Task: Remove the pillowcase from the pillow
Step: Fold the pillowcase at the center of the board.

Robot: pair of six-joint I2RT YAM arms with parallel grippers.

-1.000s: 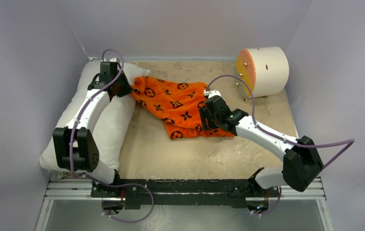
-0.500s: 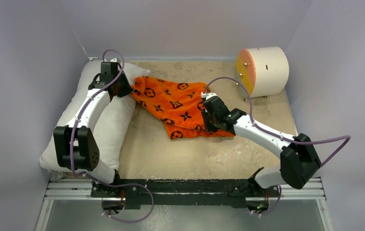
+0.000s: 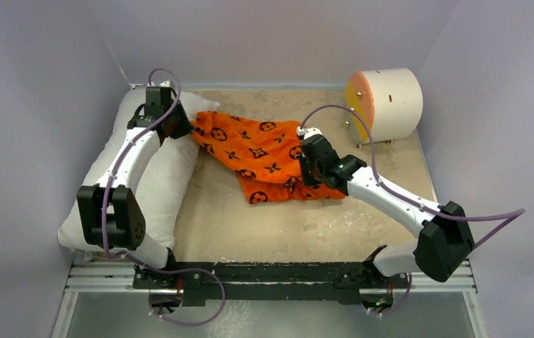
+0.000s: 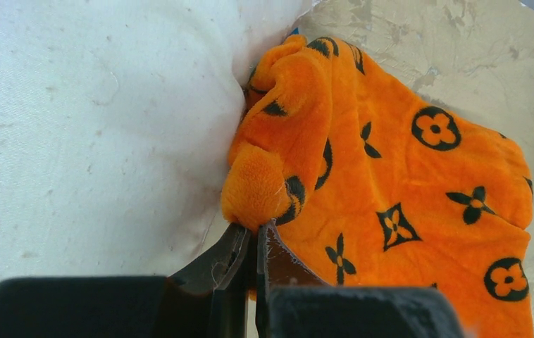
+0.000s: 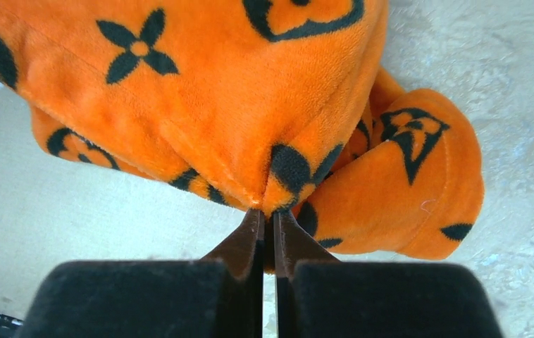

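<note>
At the near left, the pillow lies along the left edge of the table, running from the near corner toward the far wall, its visible surface bare white. Toward mid-table, the right gripper is clenched on a pinch of the pillowcase at that fabric's near right edge, the jaws pressed together with the orange pile puckered at their tips. The pillowcase is spread flat and rumpled across the centre of the table, beside the pillow. Farther back, the left gripper is likewise clenched, pinching a bunched fold at the pillowcase's left corner, which presses against the pillow's far end. At the far right stands a white cylinder with an orange face, apart from the fabric.
</note>
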